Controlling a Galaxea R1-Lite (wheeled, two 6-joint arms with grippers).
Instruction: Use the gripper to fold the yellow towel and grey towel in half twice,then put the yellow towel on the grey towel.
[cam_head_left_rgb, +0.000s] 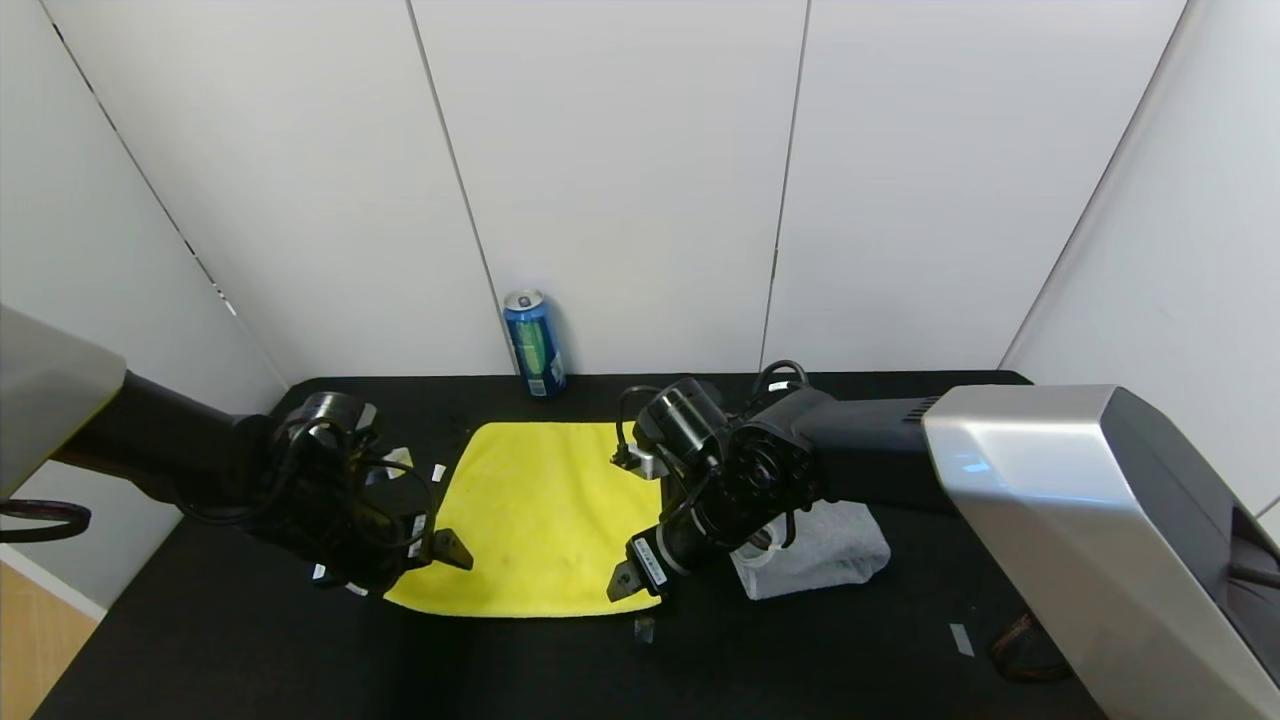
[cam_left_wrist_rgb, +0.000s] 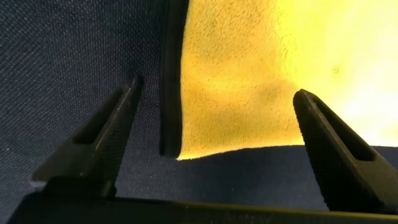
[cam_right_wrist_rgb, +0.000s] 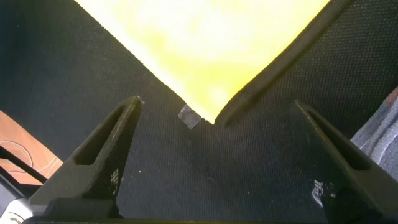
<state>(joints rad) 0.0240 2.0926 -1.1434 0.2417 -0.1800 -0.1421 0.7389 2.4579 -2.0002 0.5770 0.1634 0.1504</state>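
The yellow towel lies spread flat on the black table, yellow side up. The grey towel sits crumpled to its right, partly behind my right arm. My left gripper is open and low over the yellow towel's near left corner. In the left wrist view its jaws straddle that corner and its black trim. My right gripper is open just above the near right corner. In the right wrist view the corner points between the jaws, and the grey towel shows at the edge.
A blue drink can stands at the back of the table by the wall. Small tape bits lie on the table, one by the towel's near right corner and one farther right. Walls close in the table's back and sides.
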